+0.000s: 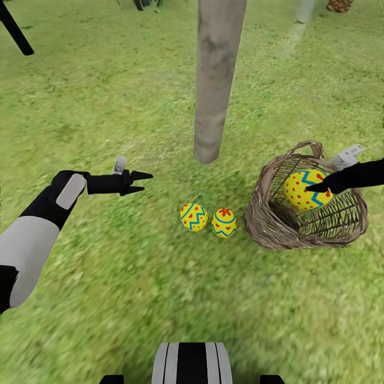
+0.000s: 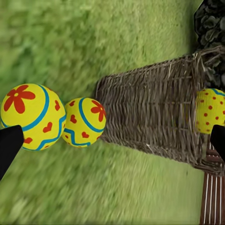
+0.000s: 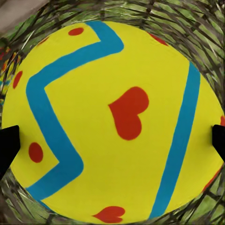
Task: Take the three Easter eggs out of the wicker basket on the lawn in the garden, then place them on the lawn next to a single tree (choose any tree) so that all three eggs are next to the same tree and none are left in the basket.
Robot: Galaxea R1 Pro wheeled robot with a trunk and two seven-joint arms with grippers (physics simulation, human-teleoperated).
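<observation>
Gripping the third Easter egg inside the wicker basket, the right claw pinches its smooth, rounded, slippery-looking widest girth; left claw hangs wide open.

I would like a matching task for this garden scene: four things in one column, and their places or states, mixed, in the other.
Things:
1. third egg
2. two eggs
3. left pincer
4. wicker basket

Places or states:
a. hovers open over the grass, holding nothing
b. lie side by side on the lawn near the tree trunk
c. stands on the grass, right of the two eggs
d. at the basket's mouth, between the fingers of the right pincer

Pairs: 1-d, 2-b, 3-a, 4-c
</observation>
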